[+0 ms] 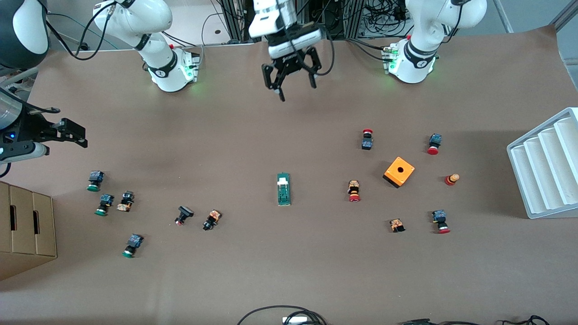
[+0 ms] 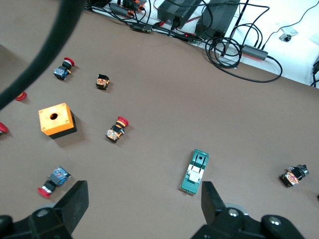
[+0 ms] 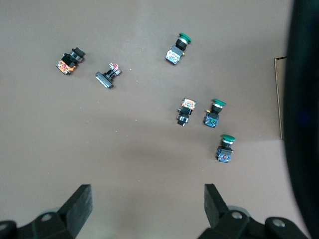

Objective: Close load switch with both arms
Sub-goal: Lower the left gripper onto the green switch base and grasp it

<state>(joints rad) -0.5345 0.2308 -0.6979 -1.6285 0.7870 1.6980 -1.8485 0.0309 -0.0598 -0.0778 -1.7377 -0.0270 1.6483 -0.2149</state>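
Observation:
The load switch (image 1: 283, 189), a slim green bar with a white block, lies flat in the middle of the table. It also shows in the left wrist view (image 2: 195, 172), just ahead of one finger. My left gripper (image 1: 295, 88) hangs open and empty in the air over bare table between the two bases, with wide-spread jaws (image 2: 143, 196). My right gripper (image 1: 81, 136) is open and empty in the air at the right arm's end of the table, over bare table beside several green-capped buttons (image 3: 146, 196).
An orange box with a round hole (image 1: 398, 171) and several red-capped buttons (image 1: 354, 191) lie toward the left arm's end. Green-capped buttons (image 1: 95, 180) lie toward the right arm's end. A white tray (image 1: 546, 167) and a cardboard box (image 1: 25, 230) stand at the table's two ends.

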